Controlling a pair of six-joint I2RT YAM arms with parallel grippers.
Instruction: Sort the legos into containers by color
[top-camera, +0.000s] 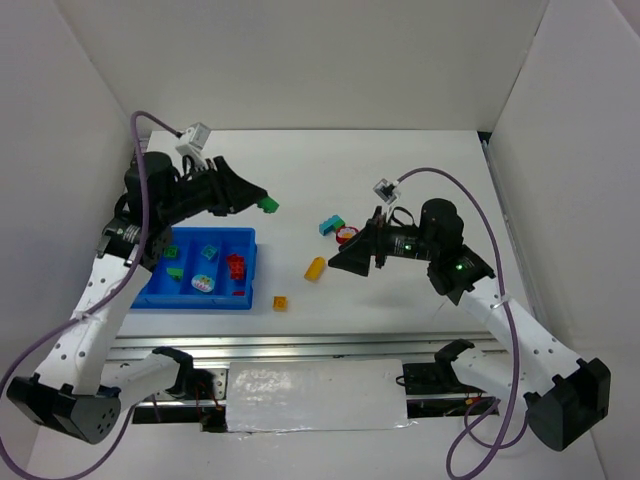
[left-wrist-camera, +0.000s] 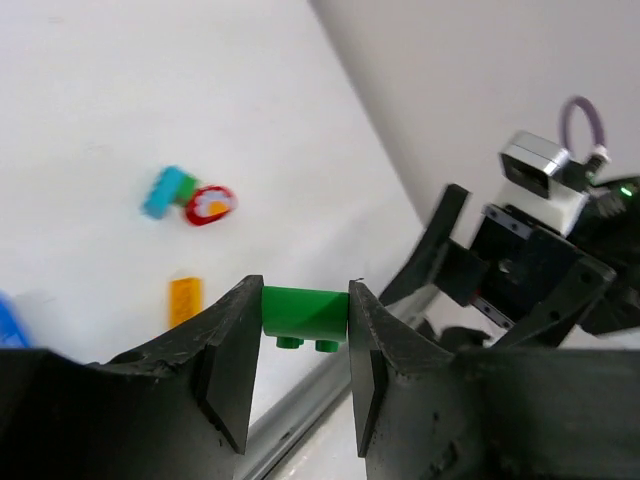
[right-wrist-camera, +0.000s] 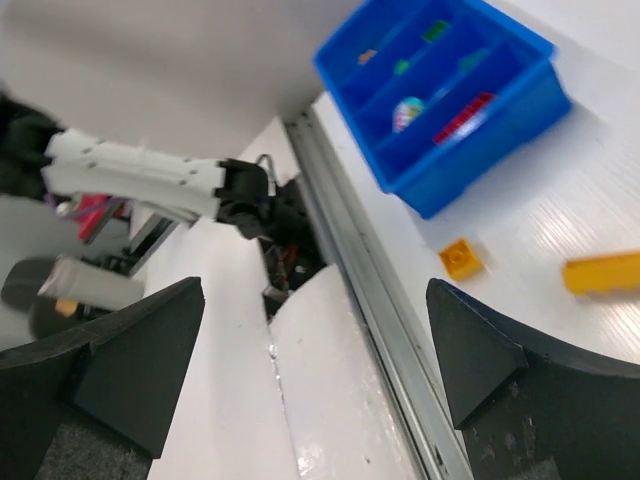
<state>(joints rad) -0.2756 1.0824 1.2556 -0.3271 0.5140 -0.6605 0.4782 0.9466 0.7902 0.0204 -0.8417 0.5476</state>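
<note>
Left-wrist view alone: green brick (left-wrist-camera: 305, 312) studs underneath.

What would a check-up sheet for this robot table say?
Surface: white table.
Job's things: blue tray holds red bricks, green and teal ones, a pale piece; loose on the table: teal brick, red rounded piece, yellow brick, orange brick.
Clutter: nothing seen.
Grippers: left gripper shut on a green brick above the table; right gripper open, empty.
Cables: purple cables loop off both arms.
Surroundings: white walls on three sides.
</note>
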